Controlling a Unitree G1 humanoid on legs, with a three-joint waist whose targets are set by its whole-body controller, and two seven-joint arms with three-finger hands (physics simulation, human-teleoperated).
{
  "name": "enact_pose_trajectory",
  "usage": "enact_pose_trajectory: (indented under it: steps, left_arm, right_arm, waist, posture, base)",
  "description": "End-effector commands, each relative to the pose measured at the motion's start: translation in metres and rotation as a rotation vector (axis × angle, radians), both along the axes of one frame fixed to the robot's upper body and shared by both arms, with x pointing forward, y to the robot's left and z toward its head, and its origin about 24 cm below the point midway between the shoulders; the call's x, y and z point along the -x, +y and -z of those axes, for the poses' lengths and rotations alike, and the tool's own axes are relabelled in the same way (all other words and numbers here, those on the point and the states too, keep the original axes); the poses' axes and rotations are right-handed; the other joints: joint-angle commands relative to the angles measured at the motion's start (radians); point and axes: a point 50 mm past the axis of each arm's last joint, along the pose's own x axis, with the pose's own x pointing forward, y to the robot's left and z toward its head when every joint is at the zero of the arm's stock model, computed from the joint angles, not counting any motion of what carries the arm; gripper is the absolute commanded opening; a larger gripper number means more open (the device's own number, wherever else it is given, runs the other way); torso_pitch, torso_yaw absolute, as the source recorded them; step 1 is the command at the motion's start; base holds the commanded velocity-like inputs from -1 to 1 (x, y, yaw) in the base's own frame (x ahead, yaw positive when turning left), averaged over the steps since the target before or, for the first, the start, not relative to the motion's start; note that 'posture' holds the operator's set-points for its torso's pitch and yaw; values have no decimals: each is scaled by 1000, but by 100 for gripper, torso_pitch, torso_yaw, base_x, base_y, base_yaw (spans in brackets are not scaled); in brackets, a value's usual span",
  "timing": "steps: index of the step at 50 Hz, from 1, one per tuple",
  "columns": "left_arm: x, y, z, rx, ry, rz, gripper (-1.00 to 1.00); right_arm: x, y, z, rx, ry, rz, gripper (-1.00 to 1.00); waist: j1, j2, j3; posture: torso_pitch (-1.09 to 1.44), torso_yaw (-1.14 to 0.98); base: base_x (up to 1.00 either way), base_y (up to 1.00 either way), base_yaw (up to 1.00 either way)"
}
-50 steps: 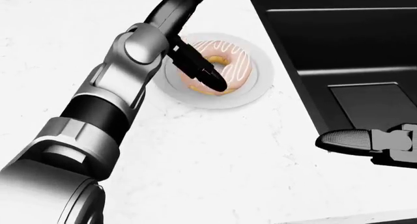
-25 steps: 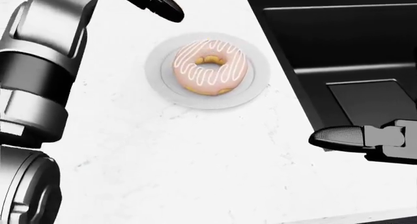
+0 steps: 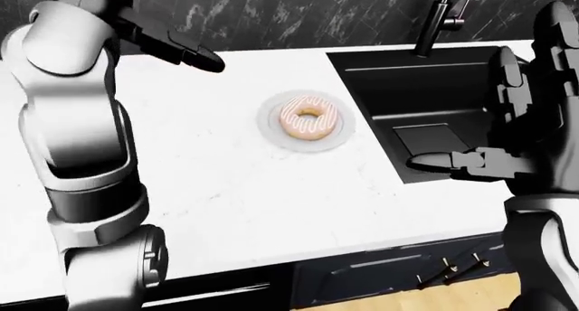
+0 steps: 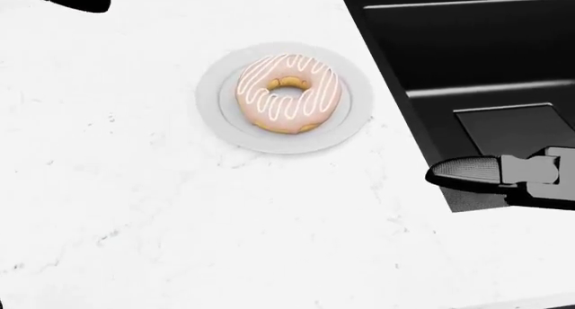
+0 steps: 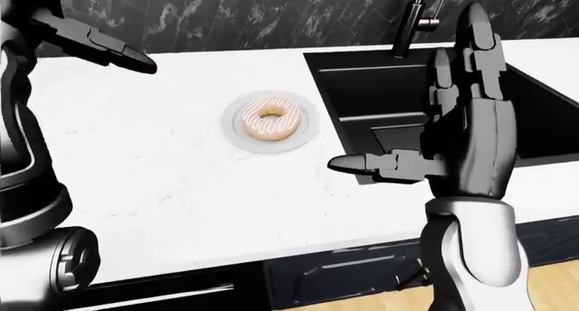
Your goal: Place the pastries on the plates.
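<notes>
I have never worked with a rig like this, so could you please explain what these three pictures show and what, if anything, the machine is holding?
These are simulator renders from three cameras on a humanoid robot's head, looking out over its own arms. The head view looks steeply down; the two eye views show nearly the same wider scene. On a white counter sits a plate with a pink iced doughnut resting on it. To the right is a black sink with a faucet. The left hand is raised above the counter, fingers open, clear of the doughnut. The right hand stands open near the sink. Neither hand holds anything.
</notes>
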Motion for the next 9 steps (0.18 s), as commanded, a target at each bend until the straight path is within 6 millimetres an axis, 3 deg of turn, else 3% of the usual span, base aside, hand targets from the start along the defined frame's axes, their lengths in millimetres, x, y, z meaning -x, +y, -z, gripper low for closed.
enact_pose_trajectory:
  steps: [1, 9]
  left_arm:
    - [15, 5, -12, 5, -56, -17, 100]
    - [37, 27, 5, 37, -56, -74, 100]
  right_arm:
    - [5, 0, -8, 22, -60, 19, 100]
    - [6, -5, -10, 34, -71, 46, 100]
  waist:
    - [-1, 1, -21]
    - [-2, 4, -19]
  posture:
    - [0, 0]
    - [0, 0]
  base:
    - [0, 0, 0]
    - [0, 0, 0]
